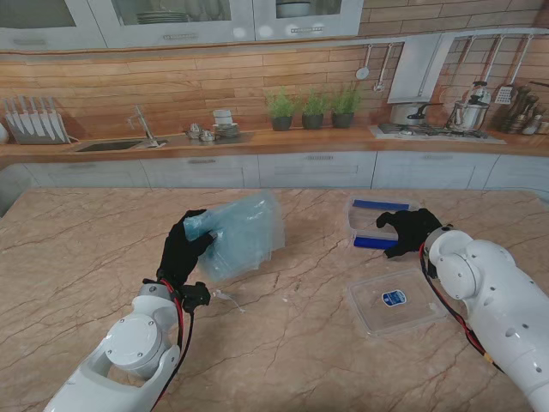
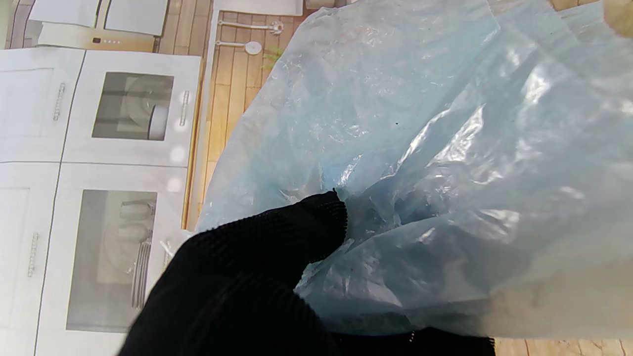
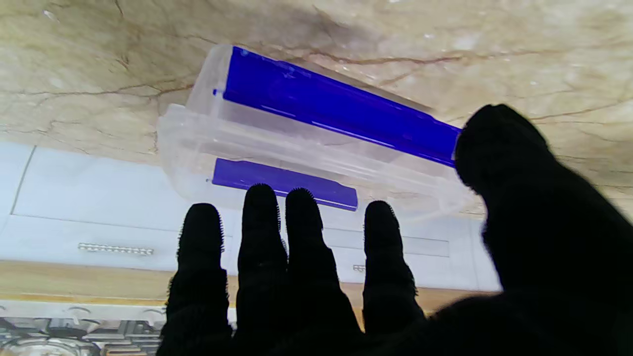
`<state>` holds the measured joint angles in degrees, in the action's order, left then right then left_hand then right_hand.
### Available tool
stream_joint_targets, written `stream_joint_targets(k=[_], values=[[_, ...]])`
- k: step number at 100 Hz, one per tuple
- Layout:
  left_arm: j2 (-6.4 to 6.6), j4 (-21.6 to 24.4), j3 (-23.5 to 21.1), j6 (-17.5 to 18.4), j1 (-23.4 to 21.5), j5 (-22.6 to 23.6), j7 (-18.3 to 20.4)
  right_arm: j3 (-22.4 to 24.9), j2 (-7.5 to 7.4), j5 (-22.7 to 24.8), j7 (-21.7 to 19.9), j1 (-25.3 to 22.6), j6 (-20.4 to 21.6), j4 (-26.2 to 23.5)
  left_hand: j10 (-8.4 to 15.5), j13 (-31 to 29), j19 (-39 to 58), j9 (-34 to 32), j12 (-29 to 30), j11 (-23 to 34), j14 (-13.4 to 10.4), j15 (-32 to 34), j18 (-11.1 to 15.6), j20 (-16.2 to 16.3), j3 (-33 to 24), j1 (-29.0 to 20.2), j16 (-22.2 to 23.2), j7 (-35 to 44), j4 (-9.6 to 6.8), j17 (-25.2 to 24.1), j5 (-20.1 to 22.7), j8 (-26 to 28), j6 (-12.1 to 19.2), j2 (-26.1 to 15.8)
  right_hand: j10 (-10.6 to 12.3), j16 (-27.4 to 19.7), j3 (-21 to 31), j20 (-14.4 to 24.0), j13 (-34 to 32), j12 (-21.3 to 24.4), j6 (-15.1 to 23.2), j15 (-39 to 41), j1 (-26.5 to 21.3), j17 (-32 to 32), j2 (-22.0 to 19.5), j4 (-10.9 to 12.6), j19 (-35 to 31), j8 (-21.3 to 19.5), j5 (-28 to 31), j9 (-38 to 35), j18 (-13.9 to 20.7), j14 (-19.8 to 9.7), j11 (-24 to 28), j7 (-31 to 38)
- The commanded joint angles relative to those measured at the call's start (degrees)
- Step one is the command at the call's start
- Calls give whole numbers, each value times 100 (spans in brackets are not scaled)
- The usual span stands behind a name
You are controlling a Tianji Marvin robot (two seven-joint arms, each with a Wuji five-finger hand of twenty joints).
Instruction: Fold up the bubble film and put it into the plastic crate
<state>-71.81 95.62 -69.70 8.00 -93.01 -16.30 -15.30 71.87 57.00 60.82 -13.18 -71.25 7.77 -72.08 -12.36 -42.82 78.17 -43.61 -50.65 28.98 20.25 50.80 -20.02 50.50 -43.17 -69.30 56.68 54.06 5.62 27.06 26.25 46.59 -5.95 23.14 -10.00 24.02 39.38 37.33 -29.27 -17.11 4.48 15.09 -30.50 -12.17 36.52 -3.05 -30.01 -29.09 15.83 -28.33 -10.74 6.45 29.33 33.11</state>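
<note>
The marble counter (image 1: 283, 343) carries everything. The pale blue bubble film (image 1: 240, 233) is lifted off it, bunched and partly folded, gripped at its edge by the closed fingers (image 2: 296, 232) of the left hand (image 1: 184, 247). The clear plastic crate (image 1: 377, 225) with blue handles stands just beyond the right hand (image 1: 412, 230), whose fingers (image 3: 262, 222) are spread and hold nothing. The crate's lid (image 1: 396, 300) lies flat, nearer to me than those fingers.

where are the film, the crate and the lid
film (image 1: 244, 236), stand view, middle of the bunched sheet
crate (image 1: 378, 225), stand view, bare inside between its blue handles
lid (image 1: 390, 302), stand view, near its blue label
</note>
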Motion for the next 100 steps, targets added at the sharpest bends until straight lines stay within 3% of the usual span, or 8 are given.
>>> stream_joint_targets(k=[1, 12, 24, 34, 44, 55, 66, 100], values=[[-33, 44, -23, 34, -51, -20, -21, -98, 40, -32, 120, 49, -72, 207, 9, -49, 301, -83, -79, 199, 58, 128, 196, 145, -206, -303, 136, -82, -13, 97, 29, -6, 146, -162, 29, -66, 52, 43, 71, -1, 69, -32, -94, 49, 194, 64, 200, -35, -133, 159, 7, 33, 26, 118], [-34, 63, -37, 40, -68, -16, -38, -345, 82, -229, 472, 239, -148, 574, 26, -73, 313, -115, -84, 207, 59, 144, 204, 154, -213, -299, 144, -78, -16, 123, 40, -6, 153, -158, 53, -42, 299, 54, -42, -51, 85, 118, -222, -57, 266, 43, 209, -68, -2, 17, 79, -26, 215, 302], [-26, 96, -48, -1, -89, -80, 13, -641, 124, -450, 699, 445, -208, 889, 9, -71, 314, -112, -85, 197, 56, 151, 198, 163, -213, -295, 152, -82, -17, 123, 46, -9, 150, -160, 116, 32, 1009, 28, -331, -118, 153, 467, -310, -263, 333, 3, 136, -73, 397, -367, 111, -97, 436, 627], [-27, 106, -45, -17, -93, -111, 18, -906, 171, -648, 888, 619, -254, 1129, 21, -73, 313, -114, -90, 195, 53, 151, 203, 168, -213, -295, 153, -85, -18, 122, 49, -10, 151, -161, 178, 211, 1262, -4, -865, -171, 376, 919, -686, -553, -125, -38, -129, -147, 1200, -1058, 87, -94, 596, 1005], [-33, 125, -46, -17, -106, -130, -5, -1282, 255, -873, 1332, 859, -260, 1498, 9, -74, 306, -118, -85, 186, 61, 145, 188, 171, -215, -293, 151, -84, -18, 122, 60, -10, 147, -158, 172, 528, 1206, -287, -1382, -281, 728, 1575, -1198, -881, -174, -454, -821, 702, 1707, -1751, 0, 5, 879, 2065], [-37, 153, -64, 35, -132, -145, -37, -1775, 401, -1185, 1913, 1177, -200, 1947, 12, -86, 301, -131, -79, 182, 64, 138, 179, 173, -221, -289, 142, -85, -19, 130, 70, -10, 154, -156, 129, 978, 1463, -267, -2015, -326, 1006, 2663, -1522, -1309, -425, -558, -1932, 872, 2394, -2695, -76, 108, 1271, 2759], [-37, 195, -102, 122, -178, -159, -68, -2222, 558, -1546, 2169, 1470, -74, 2221, 11, -97, 301, -146, -76, 183, 61, 144, 185, 176, -227, -287, 140, -86, -20, 136, 76, -11, 154, -153, 70, 1130, 1574, -267, -2239, -344, 1029, 3105, -1551, -1420, -391, -607, -2675, 835, 2585, -2935, -40, 121, 1560, 2843], [-66, 243, -239, 399, -279, -52, -309, -3675, 1154, -2633, 2313, 2397, 643, 2951, 21, -96, 308, -153, -68, 181, 60, 156, 182, 181, -214, -283, 123, -89, -17, 150, 91, -19, 165, -155, 59, 1143, 1567, -385, -2266, -326, 1058, 3193, -1546, -1314, -400, -610, -2924, 788, 2611, -2973, -88, 126, 1637, 2850]])
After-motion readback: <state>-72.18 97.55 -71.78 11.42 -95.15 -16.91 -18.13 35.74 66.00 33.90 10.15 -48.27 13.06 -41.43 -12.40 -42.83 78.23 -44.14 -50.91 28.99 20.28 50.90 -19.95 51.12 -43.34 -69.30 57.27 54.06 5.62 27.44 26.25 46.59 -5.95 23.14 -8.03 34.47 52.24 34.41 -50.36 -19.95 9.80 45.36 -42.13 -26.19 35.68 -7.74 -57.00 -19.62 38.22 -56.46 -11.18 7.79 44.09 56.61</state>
